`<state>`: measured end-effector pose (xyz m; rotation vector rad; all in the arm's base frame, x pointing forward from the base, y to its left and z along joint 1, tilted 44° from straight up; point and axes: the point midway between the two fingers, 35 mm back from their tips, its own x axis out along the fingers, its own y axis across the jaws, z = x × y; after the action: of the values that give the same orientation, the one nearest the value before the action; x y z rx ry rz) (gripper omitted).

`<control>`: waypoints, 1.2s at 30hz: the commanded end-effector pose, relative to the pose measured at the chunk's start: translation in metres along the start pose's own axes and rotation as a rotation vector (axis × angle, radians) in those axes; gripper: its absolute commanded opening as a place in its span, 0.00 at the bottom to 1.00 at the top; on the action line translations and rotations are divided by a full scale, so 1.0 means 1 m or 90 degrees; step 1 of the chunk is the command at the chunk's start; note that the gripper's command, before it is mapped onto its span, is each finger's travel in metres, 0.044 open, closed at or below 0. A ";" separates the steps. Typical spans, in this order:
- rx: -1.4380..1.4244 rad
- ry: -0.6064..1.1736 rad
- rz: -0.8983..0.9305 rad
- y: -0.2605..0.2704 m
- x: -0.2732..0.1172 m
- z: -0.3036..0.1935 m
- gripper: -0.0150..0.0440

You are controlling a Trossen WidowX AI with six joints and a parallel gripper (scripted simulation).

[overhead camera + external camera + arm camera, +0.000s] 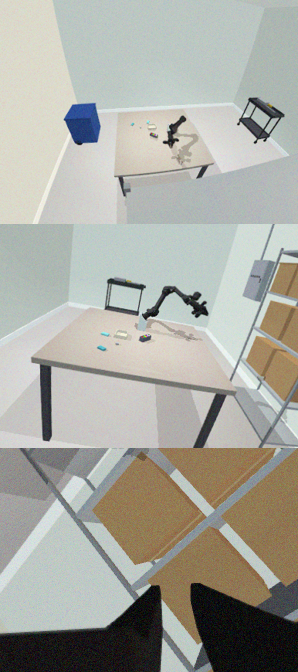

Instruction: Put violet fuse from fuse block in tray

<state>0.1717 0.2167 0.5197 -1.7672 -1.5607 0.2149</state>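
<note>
The dark fuse block [154,135] [145,337] stands on the table with a row of small coloured fuses on top. The violet fuse is too small to pick out surely among them. The cream tray [152,128] [120,337] lies close to the block. My gripper [171,146] [208,314] [175,593] is partly open, with a narrow gap and nothing between its fingertips. It hangs high in the air, well away from the block and tray, on the shelf side of the table. The wrist view shows neither block nor tray.
Two teal pieces, one darker [132,124] [101,348] and one lighter [147,122] [105,334], lie near the tray. A tiny greyish thing [140,127] [116,344] lies between them and the block. A shelf with cardboard boxes [264,344] [150,508] stands beyond the table.
</note>
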 end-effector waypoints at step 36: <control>1.585 0.579 0.870 0.366 -0.329 0.203 0.38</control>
<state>0.2746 0.0184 0.0437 -0.2349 0.9060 1.0636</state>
